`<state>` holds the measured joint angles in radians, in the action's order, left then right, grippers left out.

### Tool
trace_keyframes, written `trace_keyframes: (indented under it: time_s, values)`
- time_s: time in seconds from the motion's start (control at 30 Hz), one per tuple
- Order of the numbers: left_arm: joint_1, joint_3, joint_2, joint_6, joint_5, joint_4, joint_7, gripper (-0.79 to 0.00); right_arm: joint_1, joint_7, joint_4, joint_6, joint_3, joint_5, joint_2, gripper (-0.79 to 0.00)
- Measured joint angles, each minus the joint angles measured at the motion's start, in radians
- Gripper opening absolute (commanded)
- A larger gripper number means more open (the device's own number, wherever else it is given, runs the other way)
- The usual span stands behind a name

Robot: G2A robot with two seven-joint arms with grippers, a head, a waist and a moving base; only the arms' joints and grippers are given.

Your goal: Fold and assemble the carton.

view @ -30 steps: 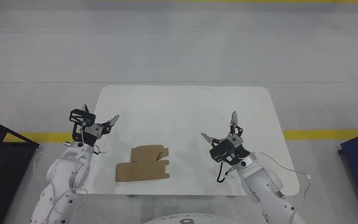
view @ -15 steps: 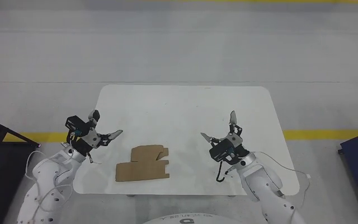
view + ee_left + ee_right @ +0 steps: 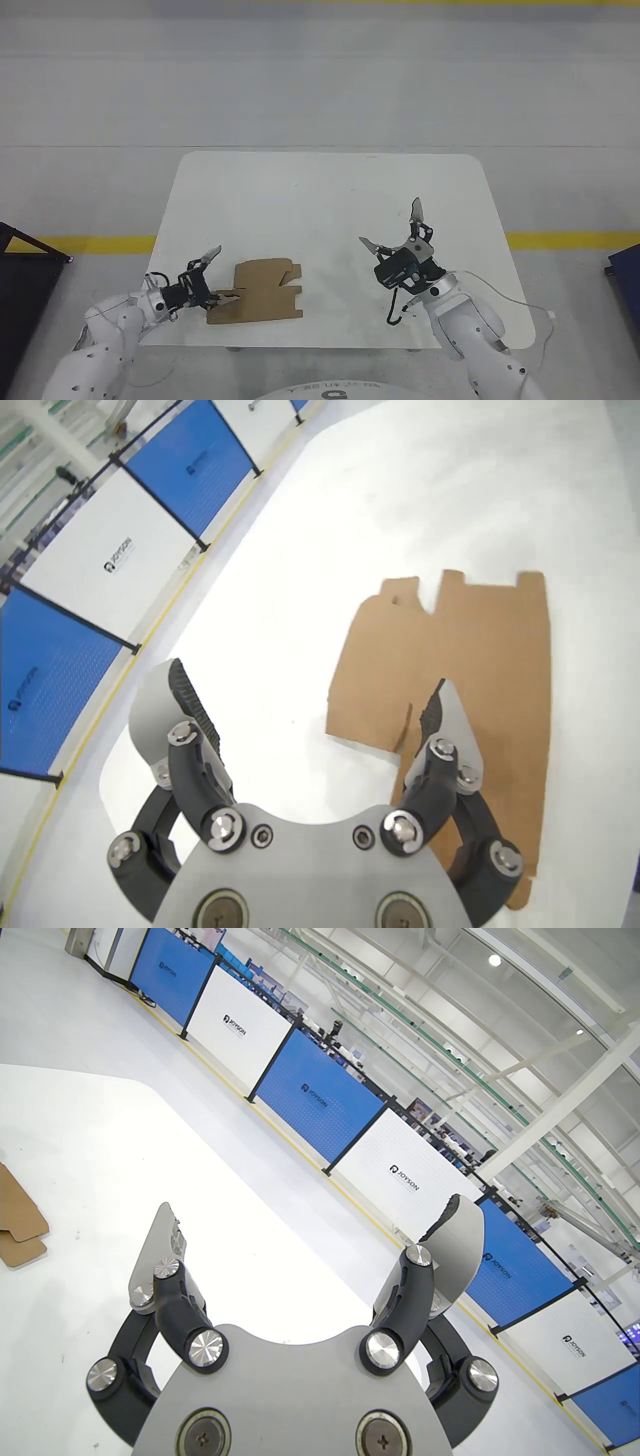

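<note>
Carton blank (image 3: 258, 291), flat brown cardboard, lies unfolded at seven o'clock on white tabletop (image 3: 330, 190). Left claw (image 3: 218, 275) has dropped to its nine o'clock edge, open, empty: grasp judged imminent. Right claw (image 3: 390, 224) open, empty.

Overhead, 2 wrist views sharing carton (image 3: 265, 300)

A white worktop (image 3: 330, 200) with rounded corners carries one brown cardboard carton (image 3: 262, 292) (still a flat blank) near its front-left corner.
</note>
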<state>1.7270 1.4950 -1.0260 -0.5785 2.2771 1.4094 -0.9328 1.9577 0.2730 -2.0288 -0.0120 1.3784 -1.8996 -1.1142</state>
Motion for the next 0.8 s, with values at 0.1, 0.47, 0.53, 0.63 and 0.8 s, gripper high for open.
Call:
trace_keyframes:
  time_s: [0.1,0.47,0.53,0.63,0.8]
  values:
    - [0.014,0.001,0.014,0.075,0.088,-0.045,-0.096,-0.151,0.000,0.000,0.000,0.000,0.000,0.000,0.000,0.000]
    - [0.121,0.113,0.030,0.248,-0.173,-0.109,-0.330,0.000,0.000,0.000,0.000,0.000,0.000,0.000,0.000,0.000]
    - [0.121,0.113,0.030,0.242,-0.222,-0.110,-0.331,0.000,0.000,0.000,0.000,0.000,0.000,0.000,0.000,0.000]
    - [0.120,0.112,0.030,0.244,-0.170,-0.109,-0.329,0.000,0.000,0.000,0.000,0.000,0.000,0.000,0.000,0.000]
    - [0.132,0.101,0.033,0.256,-0.131,-0.093,-0.308,0.000,0.000,0.000,0.000,0.000,0.000,0.000,0.000,0.000]
